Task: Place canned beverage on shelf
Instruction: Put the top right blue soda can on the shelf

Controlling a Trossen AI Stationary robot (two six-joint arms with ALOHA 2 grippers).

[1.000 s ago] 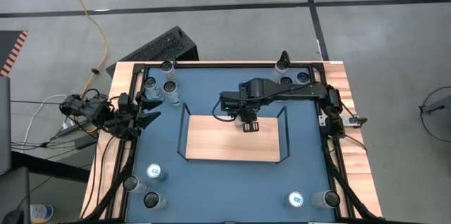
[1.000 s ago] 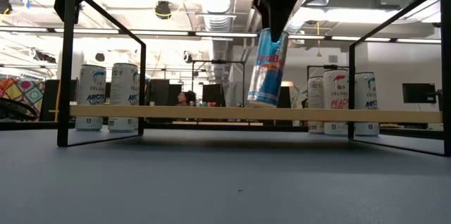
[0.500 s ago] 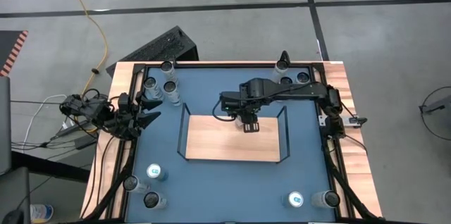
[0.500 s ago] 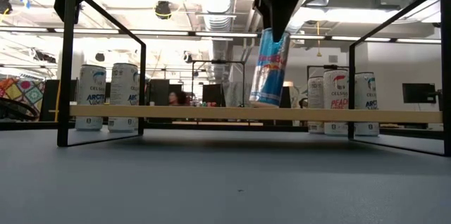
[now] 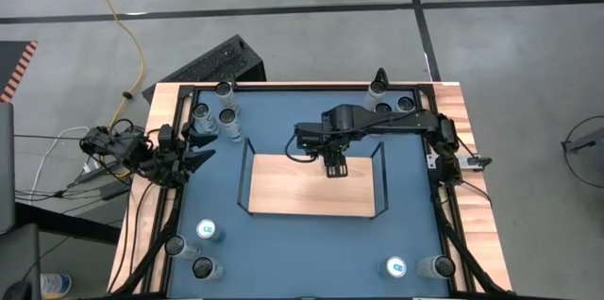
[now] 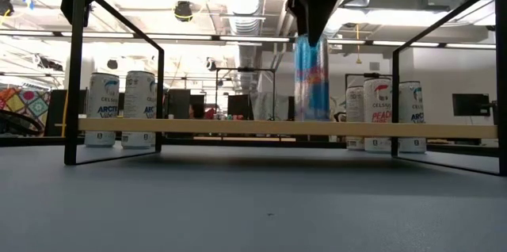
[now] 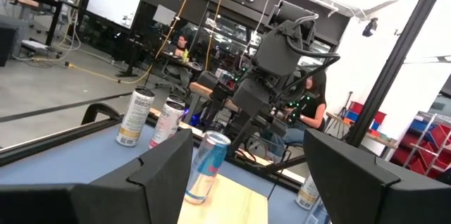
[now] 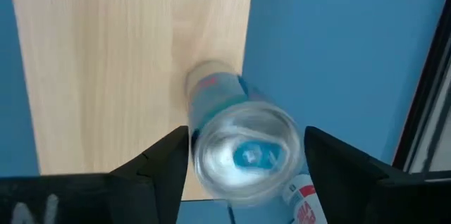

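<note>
The slim metal can (image 6: 311, 78) stood upright directly beneath the opened right end effector (image 6: 314, 30), on the shelf's (image 6: 198, 127) light-wood board.

Overhead, table-level and both wrist cameras all share the shelf (image 5: 311, 185).

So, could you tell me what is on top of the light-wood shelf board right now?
One slim blue can stands on the light-wood shelf board, under the right gripper. The gripper hides the can from above.
</note>
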